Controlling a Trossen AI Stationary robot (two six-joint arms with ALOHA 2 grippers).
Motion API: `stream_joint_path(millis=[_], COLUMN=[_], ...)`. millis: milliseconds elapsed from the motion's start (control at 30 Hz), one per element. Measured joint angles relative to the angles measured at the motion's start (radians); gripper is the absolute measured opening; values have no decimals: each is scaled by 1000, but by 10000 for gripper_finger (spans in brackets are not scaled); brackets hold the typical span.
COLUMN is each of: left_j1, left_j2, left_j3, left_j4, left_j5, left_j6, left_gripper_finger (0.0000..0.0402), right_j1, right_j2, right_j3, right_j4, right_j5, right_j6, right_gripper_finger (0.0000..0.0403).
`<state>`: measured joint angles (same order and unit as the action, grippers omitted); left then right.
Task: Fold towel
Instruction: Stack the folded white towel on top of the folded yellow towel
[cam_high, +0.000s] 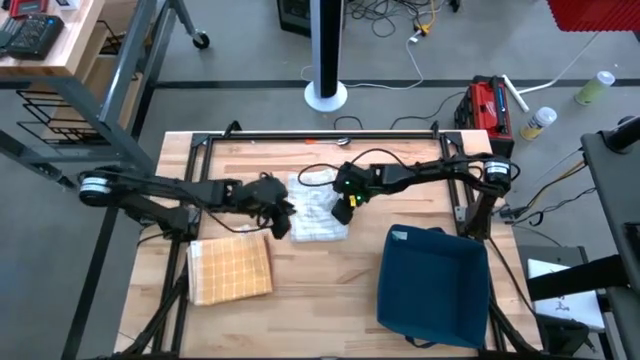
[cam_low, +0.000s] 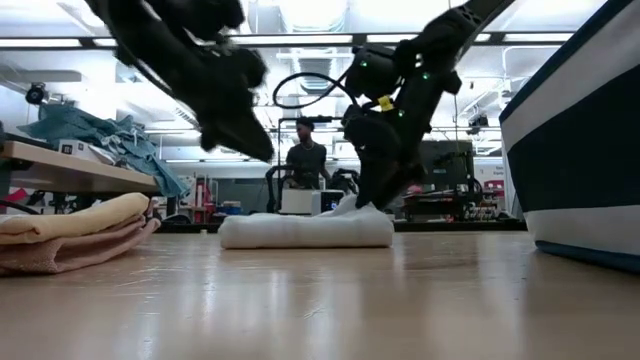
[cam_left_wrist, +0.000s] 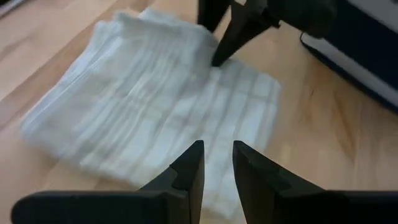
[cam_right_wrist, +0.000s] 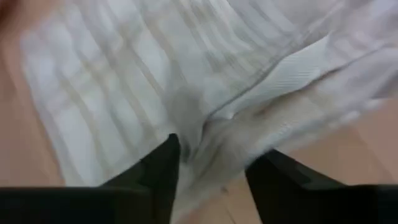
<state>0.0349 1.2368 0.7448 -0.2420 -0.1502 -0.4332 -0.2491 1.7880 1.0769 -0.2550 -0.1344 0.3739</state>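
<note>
Worktop (cam_high: 330, 270): we record a pale wooden surface with a dark frame around it, carrying all the items below.

Blue bin (cam_high: 432, 285): we find a dark blue open container on the near right part of the worktop, well apart from the towels; in the low view its wall (cam_low: 575, 150) fills the right edge.

Yellow checked cloth (cam_high: 232, 268): we note it folded flat at the near left of the worktop; in the low view it shows as a tan folded pile (cam_low: 70, 232) at the left.

White towel (cam_high: 318, 212): we list it folded into a thick rectangle near the middle of the worktop, lying flat between the two arms. In the low view it is a low white pad (cam_low: 306, 230) resting on the wood, with its right end slightly raised at the right arm's tip.

Left pincer (cam_left_wrist: 217, 171): we see it hanging well above the towel's left edge, its two fingers parted by a narrow gap with nothing between them.

Right pincer (cam_right_wrist: 214, 171): we see it down at the towel's right side, fingers spread, their tips against the cloth where a fold edge lies, not gripping it.

Person (cam_low: 306, 160): we note one standing in the room far beyond the worktop.
</note>
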Motion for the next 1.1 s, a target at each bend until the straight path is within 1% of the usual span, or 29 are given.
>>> stream_joint_path(millis=[133, 200, 300, 433, 500, 533, 667, 733, 800, 900, 1100], left_j1=[2, 5, 10, 24, 28, 30, 32, 31, 31, 28, 8], left_j2=[170, 252, 384, 539, 594, 622, 672, 676, 671, 652, 625], left_j3=[25, 56, 121, 204, 240, 256, 291, 288, 273, 257, 253], left_j4=[149, 194, 213, 193, 170, 163, 106, 84, 76, 67, 0], left_j5=[1, 0, -2, -16, -16, -15, 12, 22, 50, 117, 153], left_j6=[80, 114, 162, 184, 191, 198, 212, 202, 184, 128, 45], left_gripper_finger=[75, 75, 75, 75, 75, 75, 75, 75, 75, 75, 75], right_j1=[0, 0, 0, 0, 0, 0, -2, -2, -2, -3, -24], right_j2=[-1, -3, -4, -5, -6, -6, -6, -6, -2, -1, -52], right_j3=[67, 83, 69, 21, -13, -29, -97, -126, -149, -177, -239], right_j4=[-175, -227, -235, -224, -176, -144, 58, 137, 195, 225, 236], right_j5=[61, 100, 106, 101, 85, 57, -90, -125, -128, -128, -174], right_j6=[-36, -46, -47, -14, 16, 28, 92, 136, 167, 196, 227], right_gripper_finger=[202, 220, 243, 267, 277, 282, 292, 292, 291, 288, 291])
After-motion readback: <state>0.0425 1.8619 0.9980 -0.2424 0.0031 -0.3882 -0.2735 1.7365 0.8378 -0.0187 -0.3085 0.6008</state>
